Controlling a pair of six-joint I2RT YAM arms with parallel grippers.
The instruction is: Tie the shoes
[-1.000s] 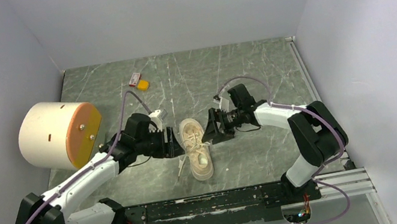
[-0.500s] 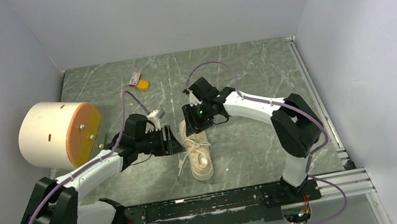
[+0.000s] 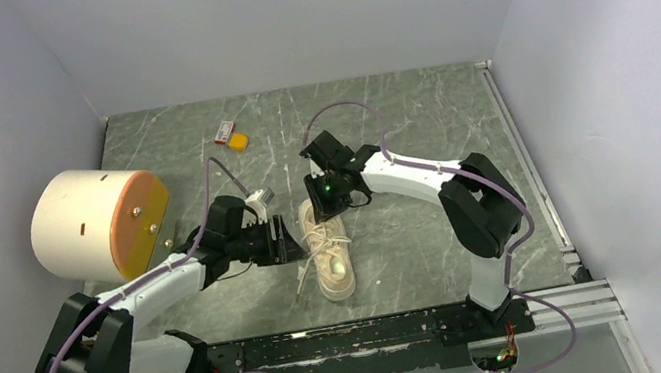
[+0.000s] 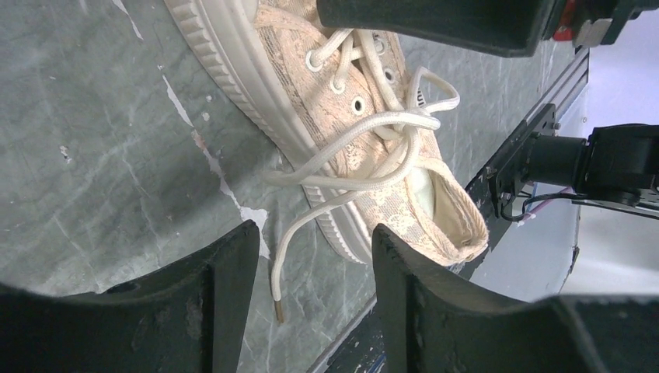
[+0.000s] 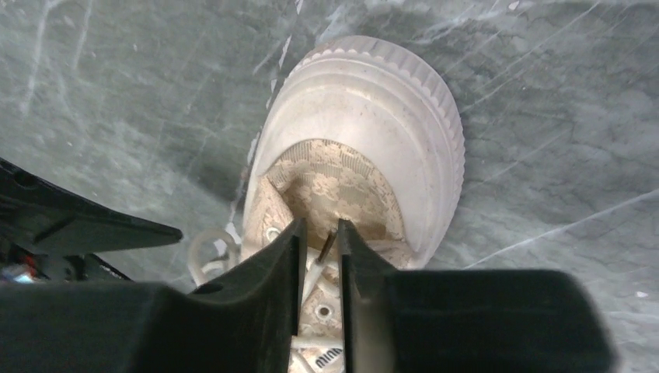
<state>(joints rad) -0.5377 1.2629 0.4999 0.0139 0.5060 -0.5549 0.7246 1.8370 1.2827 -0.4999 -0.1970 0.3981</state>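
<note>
Sneaker (image 3: pixel 327 246) lengthwise near-to-far, toe farthest; left claw (image 4: pixel 311 247) apart, right claw (image 5: pixel 320 235) unclear.

Patterned cloth, ribbed rubber, veined stone.
The sneaker (image 5: pixel 342 183) has a matt, grubby cream upper of lace-patterned cloth; its sole (image 4: pixel 233 70) is pale ribbed rubber, and the laces (image 4: pixel 392 120) are braided cord. The surface (image 4: pixel 93 155) looks like smooth grey-green marble, chipped white in places. The fingers (image 4: pixel 225 311) are matt black plastic.

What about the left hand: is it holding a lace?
No, the left hand is open, and the lace end lies loose on the table between its fingers.
</note>
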